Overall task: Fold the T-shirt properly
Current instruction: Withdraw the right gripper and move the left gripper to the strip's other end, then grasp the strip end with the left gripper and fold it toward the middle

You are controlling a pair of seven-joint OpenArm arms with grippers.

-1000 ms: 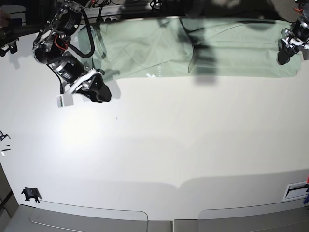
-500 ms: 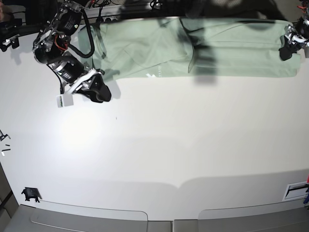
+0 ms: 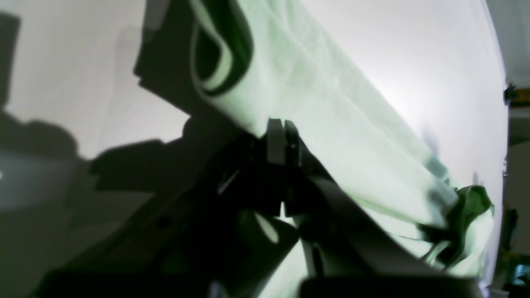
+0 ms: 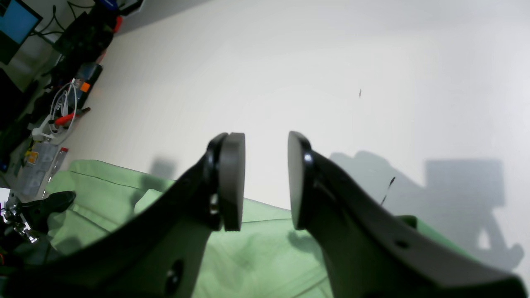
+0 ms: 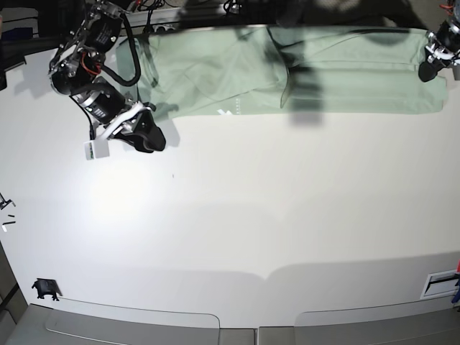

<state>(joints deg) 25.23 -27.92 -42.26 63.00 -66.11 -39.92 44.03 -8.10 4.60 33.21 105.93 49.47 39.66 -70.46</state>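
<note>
Base view: T-shirt (image 5: 287, 68) lies along the table's (image 5: 251, 215) far edge. Left gripper (image 5: 429, 70), clamped on the hem, has risen slightly since a second ago, suggesting a lift beginning; right gripper (image 4: 265, 182), unmoved, stands parted and empty near the shirt's opposite end.

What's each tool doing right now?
Left tool: shut on the shirt.
Right tool: open, holding nothing.
</note>
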